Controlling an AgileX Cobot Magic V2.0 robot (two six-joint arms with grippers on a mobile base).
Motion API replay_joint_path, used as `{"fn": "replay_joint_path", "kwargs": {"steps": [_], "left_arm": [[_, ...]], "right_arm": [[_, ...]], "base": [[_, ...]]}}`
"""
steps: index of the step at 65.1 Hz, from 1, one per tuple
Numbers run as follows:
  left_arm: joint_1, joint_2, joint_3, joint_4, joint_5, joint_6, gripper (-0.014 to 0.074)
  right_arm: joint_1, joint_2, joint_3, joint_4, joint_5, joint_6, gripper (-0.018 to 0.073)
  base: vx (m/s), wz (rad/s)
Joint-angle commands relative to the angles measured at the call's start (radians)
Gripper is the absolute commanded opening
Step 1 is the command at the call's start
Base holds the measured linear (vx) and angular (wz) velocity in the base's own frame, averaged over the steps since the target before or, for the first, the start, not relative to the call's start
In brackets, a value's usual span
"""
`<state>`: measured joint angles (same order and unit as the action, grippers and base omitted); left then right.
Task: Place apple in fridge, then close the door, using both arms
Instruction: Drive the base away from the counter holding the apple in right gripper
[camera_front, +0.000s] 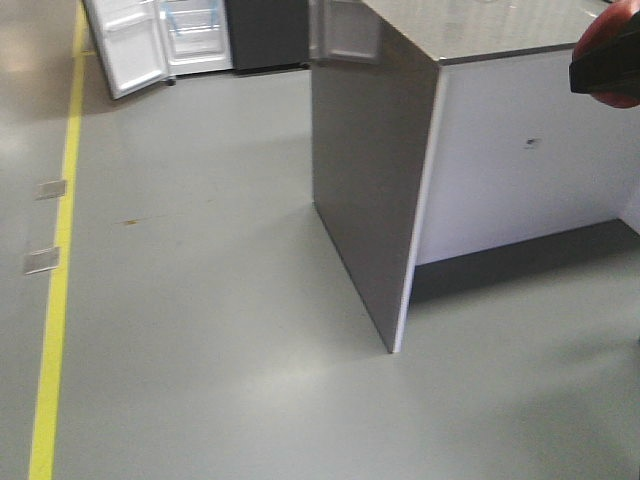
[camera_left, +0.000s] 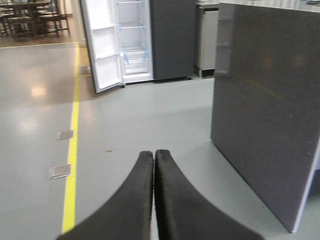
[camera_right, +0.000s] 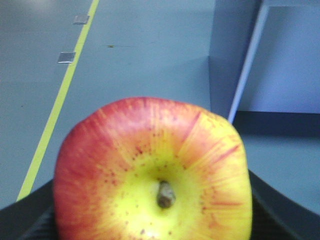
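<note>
Transit, I judge: my right end effector (camera_front: 603, 75) grips the apple (camera_right: 152, 175), and my left end effector (camera_left: 154, 162) is closed on nothing. The fridge (camera_left: 170, 40) stands well apart, its door (camera_left: 102, 45) open; next I must drive the base closer.

No legible text, labels, brands or numbers anywhere: the fridge (camera_left: 172, 40) far left, its open door (camera_left: 102, 50), the counter (camera_left: 265, 110) on the right, the floor plates (camera_left: 60, 171) by the yellow line (camera_left: 74, 150) and the apple (camera_right: 150, 170) show no readable marks.
</note>
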<state>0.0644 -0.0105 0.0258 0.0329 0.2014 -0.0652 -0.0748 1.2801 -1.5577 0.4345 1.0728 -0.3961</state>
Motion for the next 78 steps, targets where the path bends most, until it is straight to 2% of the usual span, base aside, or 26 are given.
{"fn": "replay_joint_path", "kwargs": {"steps": [1, 55, 78], "left_arm": [[-0.006, -0.014, 0.028, -0.002, -0.067, -0.003, -0.0006], [-0.006, -0.014, 0.028, -0.002, -0.067, -0.003, -0.0006], [-0.006, -0.014, 0.028, -0.002, -0.067, -0.003, -0.0006]], "right_arm": [[-0.003, -0.028, -0.031, 0.03, -0.067, -0.007, -0.001], [-0.003, -0.028, -0.031, 0.03, -0.068, -0.007, -0.0007], [-0.003, -0.028, -0.031, 0.03, -0.068, -0.007, -0.0007]], "base": [[0.07, 0.39], [0.1, 0.43], [0.14, 0.23]]}}
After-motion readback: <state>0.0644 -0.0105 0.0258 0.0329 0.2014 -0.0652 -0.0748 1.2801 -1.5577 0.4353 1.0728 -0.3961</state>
